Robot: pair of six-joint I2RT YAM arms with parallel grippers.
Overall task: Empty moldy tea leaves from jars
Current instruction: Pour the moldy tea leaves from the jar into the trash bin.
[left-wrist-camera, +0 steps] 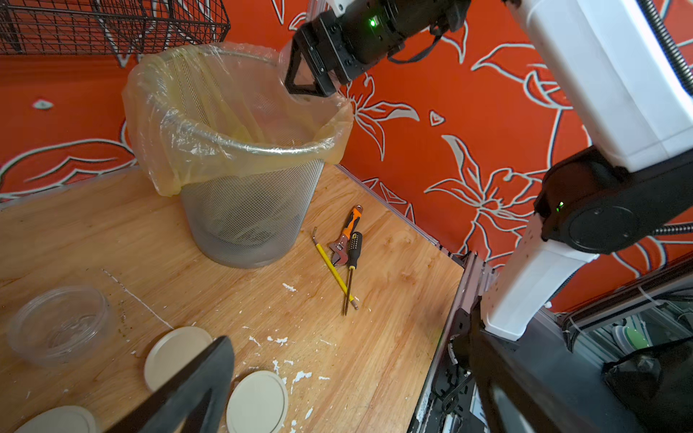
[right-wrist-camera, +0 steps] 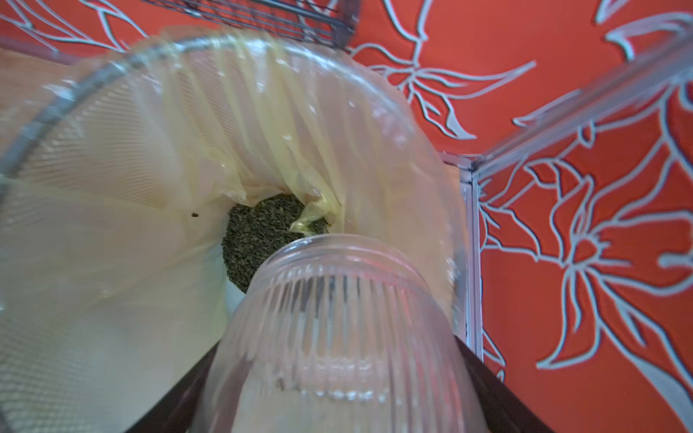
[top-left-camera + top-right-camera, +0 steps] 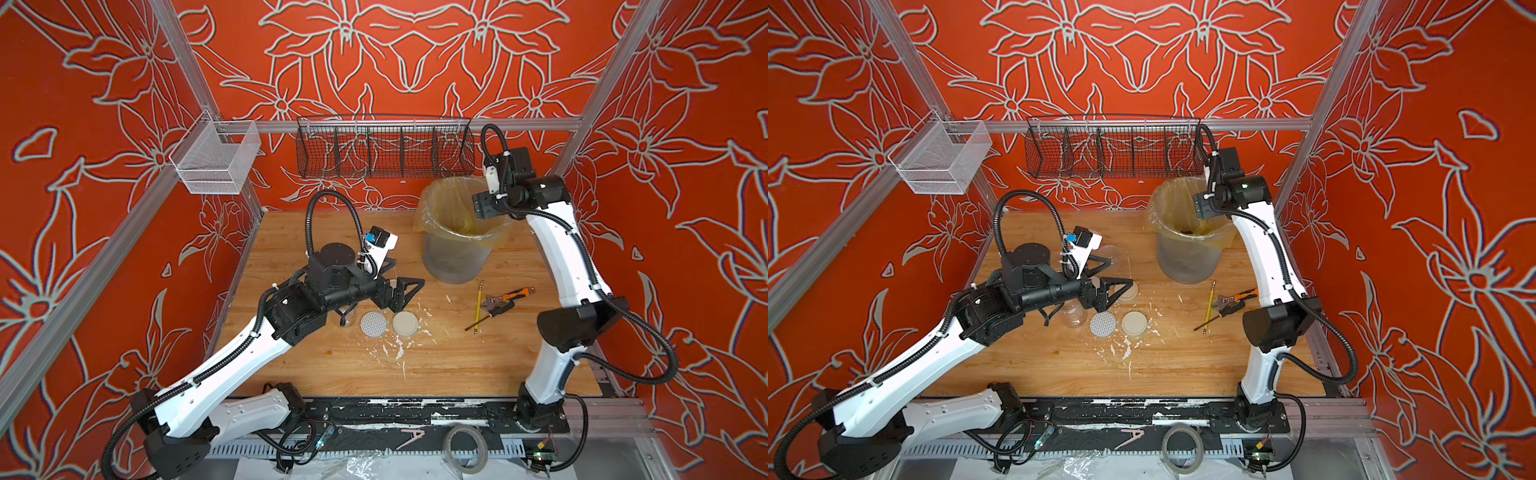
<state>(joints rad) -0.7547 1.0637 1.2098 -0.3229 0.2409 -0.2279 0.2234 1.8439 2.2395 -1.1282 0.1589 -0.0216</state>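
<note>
While your left tool (image 3: pixel 399 277) is hovering wide open, your right tool (image 1: pixel 300 84) is holding a clear ribbed glass jar (image 2: pixel 337 322) mouth-down for pouring over the lined grey mesh bin (image 1: pixel 240 148), where dark tea leaves (image 2: pixel 258 240) are lying.

In the right wrist view the ribbed jar (image 2: pixel 337 337) is cut off by the picture's edge and hides part of the tea leaves (image 2: pixel 258 232) in the bin (image 2: pixel 75 157), whose rim is blurred. The left hand (image 3: pixel 409 272) shows in its wrist view only as two blurred fingers (image 1: pixel 202 382), one of which covers part of a cream lid (image 1: pixel 168 352); a second lid (image 1: pixel 60 420) is cut off by the edge.
</note>
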